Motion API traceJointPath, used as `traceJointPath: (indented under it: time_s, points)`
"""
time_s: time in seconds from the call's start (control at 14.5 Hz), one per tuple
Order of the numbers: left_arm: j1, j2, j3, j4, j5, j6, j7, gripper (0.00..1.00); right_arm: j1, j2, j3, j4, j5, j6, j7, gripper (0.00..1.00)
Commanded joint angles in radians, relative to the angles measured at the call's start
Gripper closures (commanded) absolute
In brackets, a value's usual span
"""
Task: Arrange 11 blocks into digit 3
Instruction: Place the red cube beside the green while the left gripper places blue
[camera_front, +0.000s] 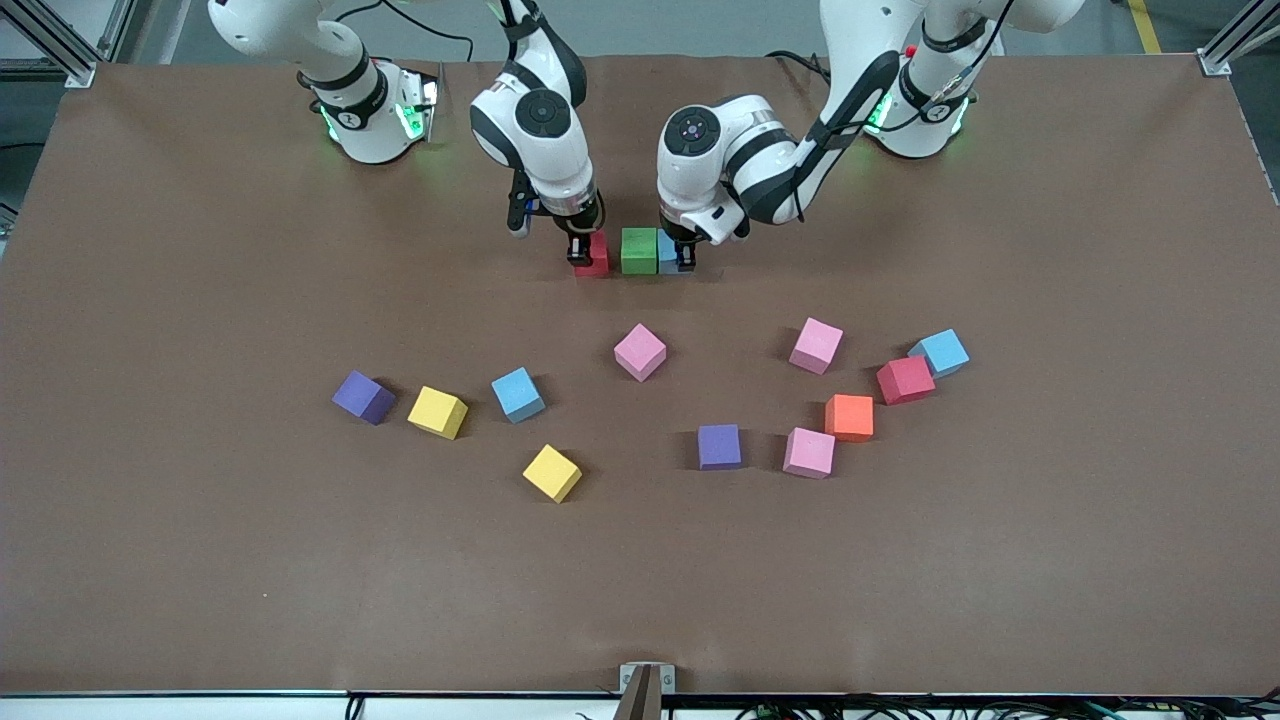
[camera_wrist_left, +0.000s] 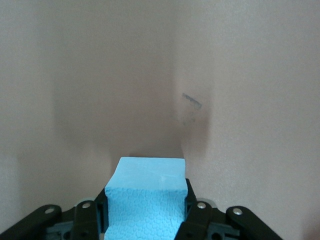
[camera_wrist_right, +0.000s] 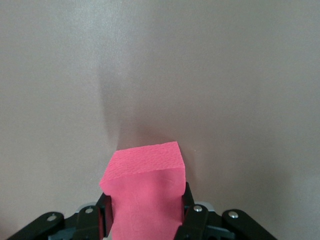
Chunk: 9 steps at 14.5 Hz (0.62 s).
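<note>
A green block (camera_front: 639, 250) sits on the table near the robots' bases. My left gripper (camera_front: 680, 256) is shut on a blue block (camera_front: 667, 252) that stands against the green block on the side toward the left arm's end. It fills the jaws in the left wrist view (camera_wrist_left: 145, 200). My right gripper (camera_front: 583, 250) is shut on a red block (camera_front: 598, 255) low at the table, with a small gap between it and the green block. The red block also shows in the right wrist view (camera_wrist_right: 145, 195).
Several loose blocks lie nearer the front camera: purple (camera_front: 363, 397), yellow (camera_front: 437, 412), blue (camera_front: 518, 394), yellow (camera_front: 552, 473), pink (camera_front: 640, 352), purple (camera_front: 719, 446), pink (camera_front: 809, 452), orange (camera_front: 850, 417), red (camera_front: 905, 380), blue (camera_front: 939, 352), pink (camera_front: 816, 345).
</note>
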<state>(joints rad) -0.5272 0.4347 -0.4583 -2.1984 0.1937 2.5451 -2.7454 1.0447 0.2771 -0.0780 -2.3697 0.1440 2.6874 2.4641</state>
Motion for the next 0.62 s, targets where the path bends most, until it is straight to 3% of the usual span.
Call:
traceJointPath:
  time_s: [0.0, 0.07, 0.14, 0.21, 0.55]
  points:
    - [-0.011, 0.021, -0.002, 0.02, 0.007, -0.009, -0.111, 0.54, 0.014, 0.036, -0.005, 0.026, 0.023, 0.015, 0.009, 1.0]
    - [-0.019, 0.021, 0.0, 0.02, 0.009, -0.009, -0.111, 0.5, 0.015, 0.042, -0.005, 0.033, 0.023, 0.015, 0.009, 1.0]
    - [-0.019, 0.021, 0.0, 0.02, 0.01, -0.009, -0.106, 0.29, 0.015, 0.043, -0.005, 0.035, 0.023, 0.015, 0.009, 1.0]
    - [-0.019, 0.018, 0.0, 0.02, 0.012, -0.009, -0.105, 0.0, 0.015, 0.045, -0.005, 0.037, 0.025, 0.015, 0.009, 1.0]
    - [-0.013, -0.034, -0.003, 0.028, 0.016, -0.061, -0.077, 0.0, 0.017, 0.057, -0.003, 0.052, 0.025, 0.015, 0.012, 1.0]
